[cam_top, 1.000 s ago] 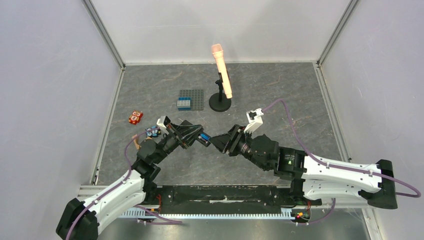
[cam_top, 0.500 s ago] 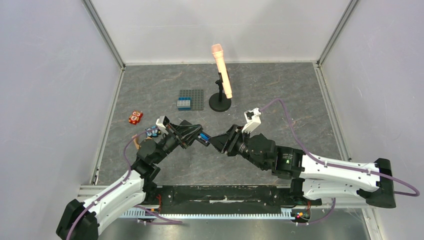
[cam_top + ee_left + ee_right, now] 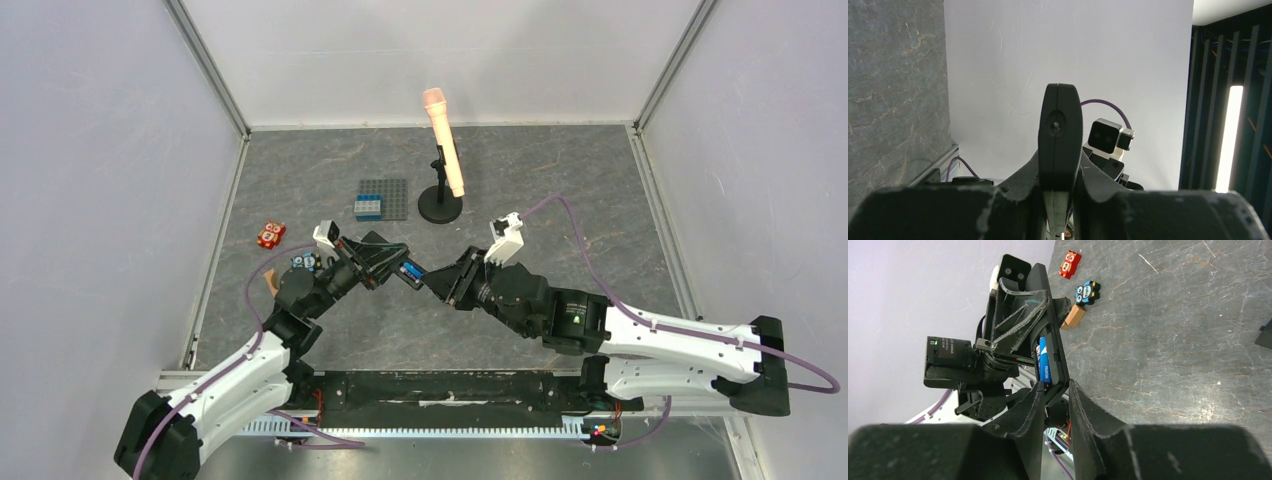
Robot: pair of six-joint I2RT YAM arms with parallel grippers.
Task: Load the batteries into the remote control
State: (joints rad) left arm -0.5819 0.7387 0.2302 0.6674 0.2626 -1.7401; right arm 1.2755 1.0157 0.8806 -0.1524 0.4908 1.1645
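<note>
The remote control (image 3: 1060, 360) is a black bar held off the table between both arms. Its back is open and blue batteries (image 3: 1044, 364) lie in the compartment; they also show in the top view (image 3: 411, 270). My left gripper (image 3: 392, 264) is shut on the remote's upper part. In the left wrist view the remote (image 3: 1060, 130) stands end-on between the fingers (image 3: 1023, 175). My right gripper (image 3: 1054, 390) is closing beside the remote's lower end, just below the batteries; it also shows in the top view (image 3: 440, 285).
A peach microphone (image 3: 443, 150) stands on a black stand at the back. A grey baseplate (image 3: 392, 197) with a blue brick lies beside it. A red toy (image 3: 1070, 263), a blue toy (image 3: 1088, 292) and a tan block (image 3: 1075, 316) lie at the left. A flat black piece (image 3: 1265, 335) lies at the right.
Both grippers and the remote have stayed about where they were. The left grip is unchanged; the right gripper has closed further.
</note>
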